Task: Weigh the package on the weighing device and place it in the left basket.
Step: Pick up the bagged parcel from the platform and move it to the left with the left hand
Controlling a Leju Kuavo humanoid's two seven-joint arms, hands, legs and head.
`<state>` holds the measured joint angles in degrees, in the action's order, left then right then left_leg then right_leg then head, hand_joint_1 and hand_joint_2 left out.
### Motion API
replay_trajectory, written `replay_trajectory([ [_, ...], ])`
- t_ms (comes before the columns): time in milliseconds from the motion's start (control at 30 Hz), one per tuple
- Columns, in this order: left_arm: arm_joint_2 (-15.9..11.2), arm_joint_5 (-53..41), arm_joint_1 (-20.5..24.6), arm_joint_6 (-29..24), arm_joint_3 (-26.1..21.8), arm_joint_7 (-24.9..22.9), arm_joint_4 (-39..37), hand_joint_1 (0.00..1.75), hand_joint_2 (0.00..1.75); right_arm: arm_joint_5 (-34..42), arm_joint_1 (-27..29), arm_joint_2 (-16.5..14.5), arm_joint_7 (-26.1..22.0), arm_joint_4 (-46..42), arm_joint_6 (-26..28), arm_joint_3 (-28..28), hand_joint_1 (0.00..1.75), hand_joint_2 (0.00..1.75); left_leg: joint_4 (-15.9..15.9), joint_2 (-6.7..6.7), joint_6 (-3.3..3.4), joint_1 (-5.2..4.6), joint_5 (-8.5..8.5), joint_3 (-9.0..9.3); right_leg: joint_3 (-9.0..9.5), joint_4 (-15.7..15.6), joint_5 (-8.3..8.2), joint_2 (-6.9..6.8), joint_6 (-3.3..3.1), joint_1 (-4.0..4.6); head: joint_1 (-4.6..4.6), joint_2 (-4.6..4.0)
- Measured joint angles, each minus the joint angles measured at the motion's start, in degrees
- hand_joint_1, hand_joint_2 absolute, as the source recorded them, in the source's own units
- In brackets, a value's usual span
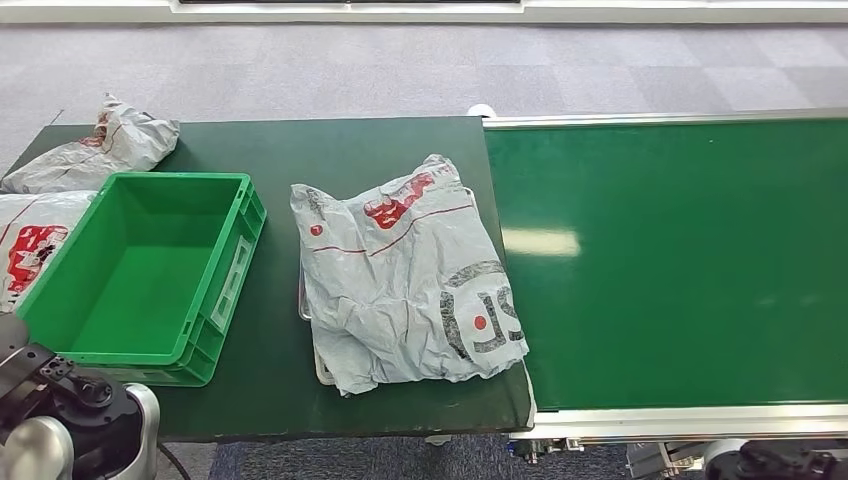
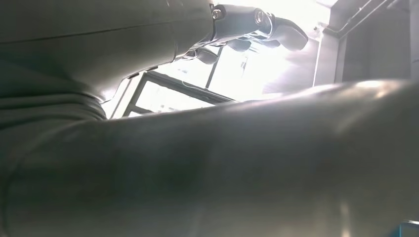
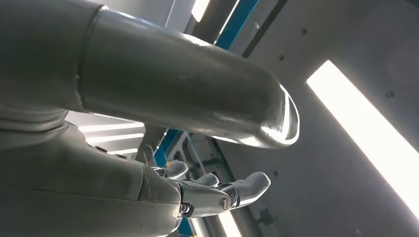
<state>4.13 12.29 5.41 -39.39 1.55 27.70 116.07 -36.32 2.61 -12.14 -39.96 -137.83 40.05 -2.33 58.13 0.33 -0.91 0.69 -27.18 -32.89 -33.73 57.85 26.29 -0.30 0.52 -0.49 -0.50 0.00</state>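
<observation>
green table (image 1: pixel 380 150), green belt (image 1: pixel 680 260), grey carpet (image 1: pixel 400 70).

A dark green rectangular table (image 1: pixel 300 140) carries an empty bright green plastic crate (image 1: pixel 140 275) near its left end. Just right of the crate lies a crumpled grey plastic mailer bag with red and black print (image 1: pixel 405 275), covering a pale flat weighing device (image 1: pixel 322 368). Behind and left of the crate lie two more grey printed bags (image 1: pixel 95 150).

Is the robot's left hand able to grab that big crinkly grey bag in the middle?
Probably yes. The crumpled grey plastic package lies on top of the dark green table with nothing over it. The green plastic basket sits beside it, apart. The left hand is open and holds nothing.
</observation>
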Motion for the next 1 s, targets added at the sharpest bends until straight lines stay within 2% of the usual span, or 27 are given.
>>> replay_trajectory([
  [133, -0.6, -2.0, 0.4, 0.0, 0.6, -1.8, -0.4, 0.00, 0.00, -1.1, 0.6, -0.5, 0.0, -1.3, 0.0, -0.7, 0.00, 0.00, 0.0, -0.01, 0.00, 0.00, 0.00, 0.00, -0.01, 0.0, 0.00, 0.00, 0.00, 0.01, -0.01, 0.00],
  [233, -2.0, -4.5, 1.4, 0.5, 1.9, -5.5, -1.0, 0.00, 0.00, -1.5, 1.7, -0.4, 0.0, -1.8, -0.1, -1.0, 0.00, 0.00, 0.0, -0.02, 0.00, 0.00, 0.00, 0.00, -0.02, 0.0, 0.01, 0.00, -0.01, 0.02, -0.01, 0.00],
  [300, -3.5, -8.0, 2.5, 2.8, 3.0, -9.8, -1.9, 0.00, 0.00, -0.9, 2.5, -0.1, 0.0, -1.8, -0.1, -1.4, 0.00, 0.00, 0.0, -0.01, 0.00, 0.01, 0.00, 0.00, -0.02, 0.0, 0.01, 0.00, -0.01, 0.02, -0.01, 0.00],
  [400, -7.5, -19.2, 5.3, 12.2, 5.4, -20.4, -4.9, 0.00, 0.00, -0.4, 3.3, 1.1, 0.0, -1.8, -0.1, -2.4, 0.00, 0.00, 0.0, -0.02, -0.01, 0.01, 0.01, 0.00, 0.01, 0.0, 0.01, -0.02, -0.01, 0.02, 0.00, 0.00],
  [467, -10.4, -25.3, 7.9, 19.5, 6.9, -24.9, -7.7, 0.00, 0.00, -0.2, 3.5, 1.9, 0.0, -1.6, -0.1, -3.0, 0.00, 0.00, 0.0, 0.00, -0.04, 0.01, 0.04, 0.00, 0.00, 0.0, -0.03, -0.01, -0.04, 0.02, -0.01, 0.00],
  [567, -13.8, -29.6, 12.9, 30.1, 9.0, -27.5, -12.3, 0.00, 0.00, 0.6, 3.7, 3.0, 0.0, -0.6, -0.1, -3.7, 0.00, 0.00, 0.0, 0.03, -0.07, 0.01, 0.10, 0.01, -0.04, 0.0, -0.10, 0.02, -0.09, 0.03, -0.01, 0.00],
  [700, -18.5, -31.9, 22.4, 43.6, 13.3, -30.3, -20.5, 0.00, 0.00, 2.3, 3.4, 4.9, 0.0, 1.5, -0.1, -4.0, 0.00, 0.00, 0.0, 0.01, -0.10, 0.01, 0.17, 0.00, -0.05, 0.0, -0.17, 0.02, -0.11, 0.03, -0.01, 0.00],
  [833, -22.5, -32.7, 32.9, 56.2, 20.5, -30.6, -30.7, 0.00, 1.75, 4.8, 2.4, 7.1, 0.0, 3.8, -0.1, -4.0, 0.00, 0.00, 0.0, 0.03, -0.12, 0.01, 0.25, -0.01, -0.07, 0.0, -0.25, 0.07, -0.11, 0.04, 0.00, 0.00],
  [900, -23.7, -32.9, 37.0, 60.9, 24.2, -30.1, -35.3, 0.00, 1.75, 5.7, 1.9, 8.1, 0.0, 5.1, -0.1, -3.9, 0.00, 0.00, 0.0, 0.09, -0.12, 0.02, 0.26, -0.02, -0.10, 0.0, -0.30, 0.12, -0.12, 0.04, 0.00, 0.00],
  [1000, -24.7, -33.6, 43.3, 65.1, 30.4, -28.7, -42.0, 0.00, 1.75, 5.7, 1.1, 9.4, 0.0, 7.2, -0.1, -3.4, 0.00, 0.00, 0.0, 0.10, -0.13, 0.02, 0.27, -0.08, -0.15, 0.0, -0.36, 0.16, -0.13, 0.05, -0.01, 0.00],
])
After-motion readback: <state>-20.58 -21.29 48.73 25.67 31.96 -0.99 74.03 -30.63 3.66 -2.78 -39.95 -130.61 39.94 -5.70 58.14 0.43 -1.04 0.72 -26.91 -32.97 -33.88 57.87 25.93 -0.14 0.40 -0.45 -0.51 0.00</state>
